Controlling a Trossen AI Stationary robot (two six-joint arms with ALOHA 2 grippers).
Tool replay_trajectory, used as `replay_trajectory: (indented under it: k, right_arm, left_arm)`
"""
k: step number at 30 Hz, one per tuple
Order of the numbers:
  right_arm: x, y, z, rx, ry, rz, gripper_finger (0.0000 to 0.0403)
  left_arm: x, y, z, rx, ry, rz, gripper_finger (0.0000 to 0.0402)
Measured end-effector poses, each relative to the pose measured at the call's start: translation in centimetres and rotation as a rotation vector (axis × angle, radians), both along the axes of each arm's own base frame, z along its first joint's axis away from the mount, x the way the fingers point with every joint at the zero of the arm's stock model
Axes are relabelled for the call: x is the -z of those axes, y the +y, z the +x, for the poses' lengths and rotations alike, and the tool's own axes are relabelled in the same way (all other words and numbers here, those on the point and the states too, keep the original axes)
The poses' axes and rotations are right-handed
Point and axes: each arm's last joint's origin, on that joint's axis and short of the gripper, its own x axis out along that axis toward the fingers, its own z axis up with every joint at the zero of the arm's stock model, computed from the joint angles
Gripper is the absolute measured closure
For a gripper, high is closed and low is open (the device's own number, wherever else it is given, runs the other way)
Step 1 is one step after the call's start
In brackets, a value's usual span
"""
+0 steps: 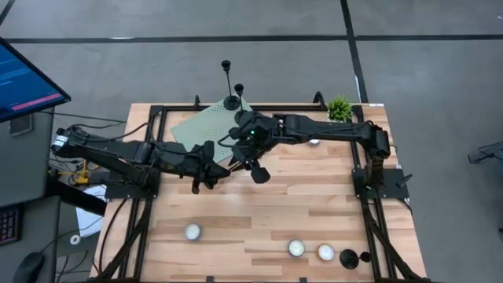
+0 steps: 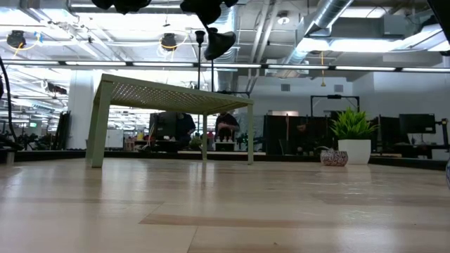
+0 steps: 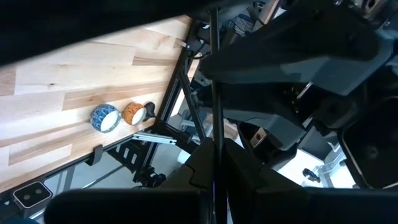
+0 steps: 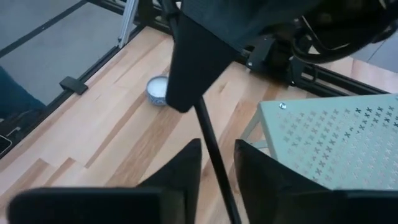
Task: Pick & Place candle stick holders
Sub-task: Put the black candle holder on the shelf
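A slim black candle stick holder is up in the air over the table's middle, tilted; its disc base (image 1: 259, 173) shows near the top of the low view (image 2: 218, 42). My left gripper (image 1: 222, 167) (image 3: 214, 167) is shut on its thin stem. My right gripper (image 1: 246, 141) (image 4: 217, 163) is open, one finger on either side of the same stem with a gap on both sides. Two more holders (image 1: 233, 101) (image 1: 239, 88) stand by their bases on the far corner of the pale green perforated stand (image 1: 206, 126). Another holder (image 1: 348, 257) is at the near right. My left gripper pinches the holder's thin stem (image 3: 214, 127) between its two fingers, coming from the table's left. The holder is lifted clear of the table and the stand and is tilted, its disc base (image 2: 218, 42) in the air. In the right wrist view the stem (image 4: 208, 134) comes out from under the left fingers (image 4: 199, 59).
Tealight candles lie on the near part of the table (image 1: 192, 231) (image 1: 295, 248) (image 1: 325, 251). A small potted plant (image 1: 339, 108) stands at the far right. The green stand's legs (image 2: 98, 126) rise at the far left. A monitor (image 1: 23, 79) is off the table's left.
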Motion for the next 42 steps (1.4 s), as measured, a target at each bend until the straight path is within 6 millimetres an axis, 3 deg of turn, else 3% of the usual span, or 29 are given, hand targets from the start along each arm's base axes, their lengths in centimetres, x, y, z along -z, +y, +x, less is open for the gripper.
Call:
replay_trajectory:
  k: [6, 10, 15, 20, 31, 35, 42]
  right_arm:
    - [0.0, -0.2, 0.0, 0.004, -0.001, -0.001, 0.0341]
    - [0.0, 0.0, 0.0, -0.015, -0.007, -0.027, 0.0389]
    - [0.0, 0.3, 0.0, -0.015, -0.013, -0.035, 0.0396]
    - [-0.2, 0.3, 0.1, -0.001, -0.018, -0.029, 0.0398]
    - [-0.7, 0.4, -0.5, 0.026, -0.014, -0.054, 0.0402]
    - [-1.4, 0.4, -1.2, 0.041, -0.009, -0.098, 0.0402]
    - [-2.6, 1.0, -2.9, 0.023, 0.016, -0.143, 0.0403]
  left_arm:
    - [0.0, 0.0, 0.0, -0.001, -0.004, 0.003, 0.0382]
    - [-0.1, 0.0, 0.0, 0.013, -0.007, 0.016, 0.0382]
    - [-0.1, 0.0, 0.0, 0.014, -0.011, 0.042, 0.0368]
    - [-0.2, 0.0, 0.0, 0.001, -0.032, 0.134, 0.033]
    - [-0.8, 0.5, -0.4, -0.035, -0.082, 0.152, 0.0193]
    - [-1.3, 1.1, -1.1, -0.055, -0.109, 0.146, 0.0176]
    - [-1.5, 1.9, -1.8, -0.084, -0.108, 0.162, 0.0184]
